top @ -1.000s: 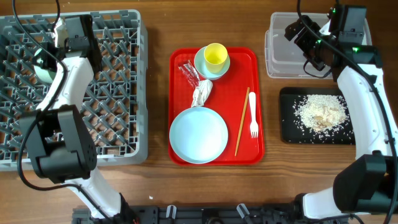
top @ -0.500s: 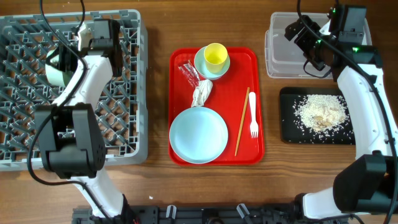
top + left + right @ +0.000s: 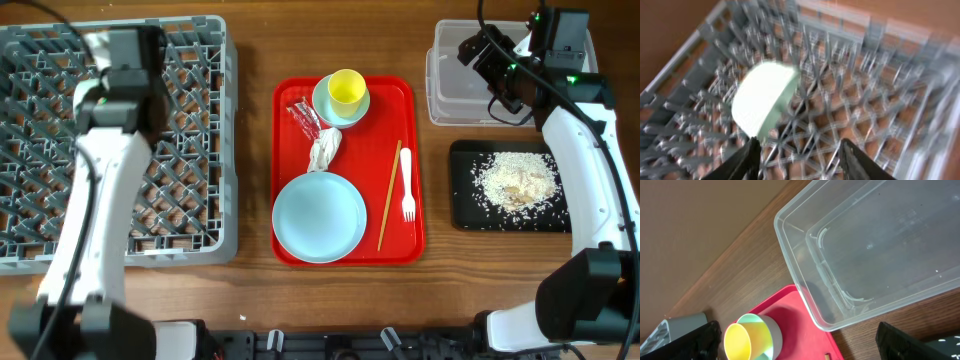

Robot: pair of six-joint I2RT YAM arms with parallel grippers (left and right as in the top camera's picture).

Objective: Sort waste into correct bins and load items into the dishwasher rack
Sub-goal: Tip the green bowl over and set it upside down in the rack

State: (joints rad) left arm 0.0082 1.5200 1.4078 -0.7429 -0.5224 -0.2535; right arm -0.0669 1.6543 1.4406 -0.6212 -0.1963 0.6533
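Observation:
In the left wrist view the mint-green bowl (image 3: 762,100) stands on its edge among the pegs of the grey dishwasher rack (image 3: 875,75). My left gripper (image 3: 799,155) hangs open just short of it, holding nothing. Overhead, the left arm covers the bowl in the rack (image 3: 190,140). My right gripper (image 3: 482,52) hovers open over the clear tub (image 3: 455,100), also empty. On the red tray (image 3: 290,170) lie the red wrapper (image 3: 303,115), napkin (image 3: 324,150), pale blue plate (image 3: 319,216), chopstick (image 3: 389,195) and fork (image 3: 407,190). The yellow cup (image 3: 347,88) sits in the light blue bowl (image 3: 325,103).
The black tray (image 3: 465,205) at the right holds rice scraps (image 3: 515,182). In the right wrist view the clear tub (image 3: 880,245) has nothing in it, and the yellow cup (image 3: 742,340) shows at the red tray's corner (image 3: 800,310).
My left gripper has let go of the mint-green bowl, left it standing in the rack and drawn back from it. The right arm has not moved.

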